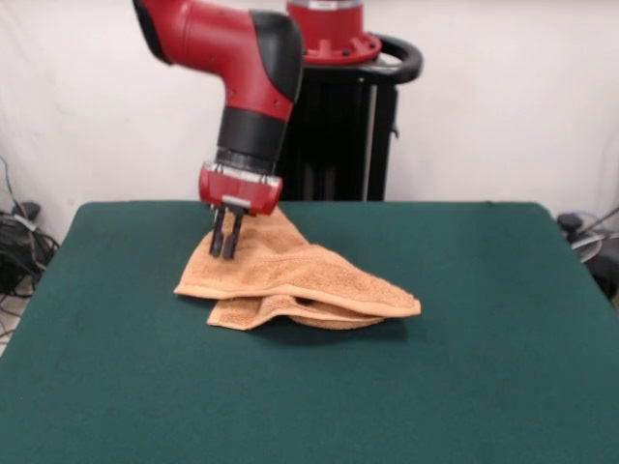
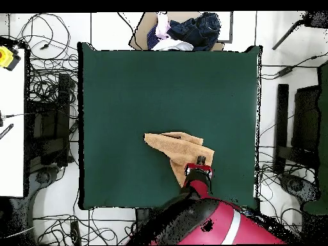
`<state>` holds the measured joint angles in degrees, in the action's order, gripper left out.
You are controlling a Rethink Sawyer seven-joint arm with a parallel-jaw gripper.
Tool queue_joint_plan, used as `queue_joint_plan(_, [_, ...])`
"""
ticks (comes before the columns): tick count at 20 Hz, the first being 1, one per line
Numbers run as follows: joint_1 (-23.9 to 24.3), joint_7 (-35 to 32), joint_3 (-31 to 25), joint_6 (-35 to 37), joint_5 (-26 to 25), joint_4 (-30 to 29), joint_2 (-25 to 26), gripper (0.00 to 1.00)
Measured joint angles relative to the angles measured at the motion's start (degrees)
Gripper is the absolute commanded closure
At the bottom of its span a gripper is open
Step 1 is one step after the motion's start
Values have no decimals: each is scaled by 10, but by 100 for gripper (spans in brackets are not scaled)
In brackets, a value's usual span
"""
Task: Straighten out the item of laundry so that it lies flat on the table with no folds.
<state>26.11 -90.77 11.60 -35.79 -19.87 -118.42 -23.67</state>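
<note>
The orange-tan towel (image 1: 290, 275) lies crumpled near the middle of the dark green table (image 1: 484, 367), folded over itself with a lower layer showing at its front edge. In the overhead view the towel (image 2: 174, 145) sits toward the robot's side of the table (image 2: 128, 90). My gripper (image 1: 226, 253) points down at a slant at the towel's far left corner. Its fingers (image 1: 235, 235) stand close together with terry cloth between them, pinching the towel at table height. It also shows in the overhead view (image 2: 200, 161), at the towel's corner nearest the base.
A pile of dark and light clothes (image 2: 182, 31) lies just past the table's far edge in the overhead view. Cables (image 2: 45, 83) and stands surround the table. The black pedestal (image 1: 338, 135) stands behind the table.
</note>
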Motion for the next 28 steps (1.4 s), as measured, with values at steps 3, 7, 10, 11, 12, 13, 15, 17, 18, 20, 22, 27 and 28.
queue_joint_plan(3, [-9, 0, 1, 43, 0, -15, -35, 100])
queue_joint_plan(7, [-17, 0, 0, 80, 0, -23, -73, 100])
queue_joint_plan(10, [-18, 0, 1, 90, 0, -24, -89, 100])
queue_joint_plan(11, [-18, 0, 0, 91, 0, -24, -94, 100])
queue_joint_plan(12, [-17, 0, 1, 91, 0, -24, -98, 100])
queue_joint_plan(13, [-17, 0, 1, 91, 0, -25, -104, 100])
queue_joint_plan(15, [-16, 0, 1, 91, 0, -25, -109, 100])
queue_joint_plan(17, [-12, 0, -1, 91, 0, -25, -114, 0])
queue_joint_plan(18, [-9, 0, -2, 91, 0, -25, -116, 0])
queue_joint_plan(20, [0, 0, -5, 91, 0, -25, -118, 0])
queue_joint_plan(22, [8, 0, -7, 91, 0, -25, -118, 0])
queue_joint_plan(27, [11, 0, -7, 91, 0, -28, -118, 0])
queue_joint_plan(28, [11, 0, -7, 91, 0, -29, -118, 0])
